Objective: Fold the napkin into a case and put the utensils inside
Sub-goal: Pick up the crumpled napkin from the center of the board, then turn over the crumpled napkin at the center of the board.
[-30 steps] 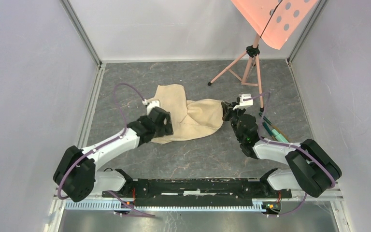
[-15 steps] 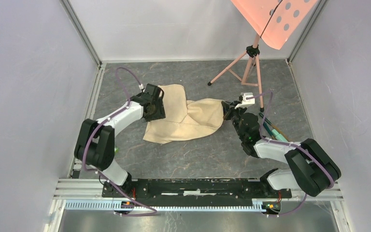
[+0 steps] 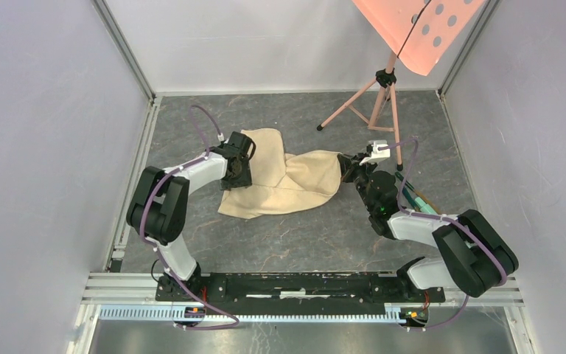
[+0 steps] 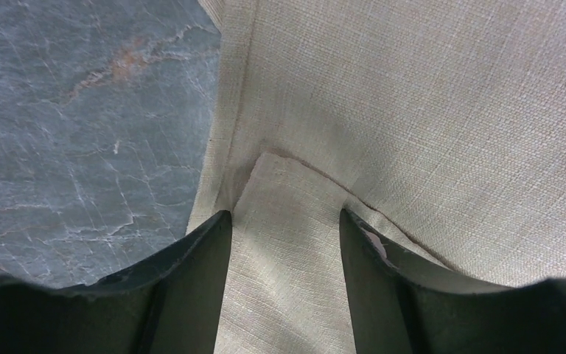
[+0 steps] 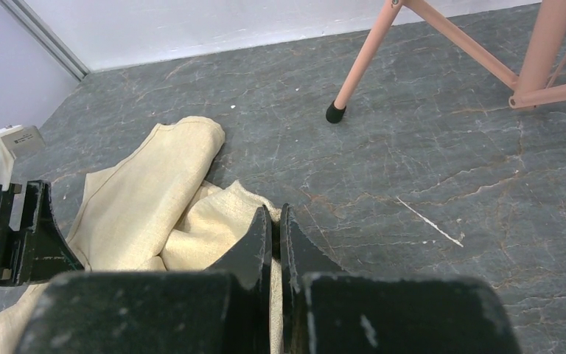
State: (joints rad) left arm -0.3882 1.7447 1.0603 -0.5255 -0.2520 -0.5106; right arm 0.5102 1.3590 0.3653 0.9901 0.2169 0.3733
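The napkin (image 3: 287, 181) is lying crumpled at the middle of the table (image 3: 302, 236). The left gripper (image 4: 286, 217) is standing spread over a fold at its 9 o'clock edge; the right gripper (image 5: 275, 214) is pinching its 3 o'clock edge.

Left arm reaches forward; left gripper (image 4: 286, 243) points down, fingers parted. Right gripper (image 5: 275, 214) fingers pressed together, seemingly pinching the napkin (image 5: 155, 192) edge.

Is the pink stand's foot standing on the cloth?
No, the stand's black-tipped foot rests on the bare grey table, well apart from the napkin.
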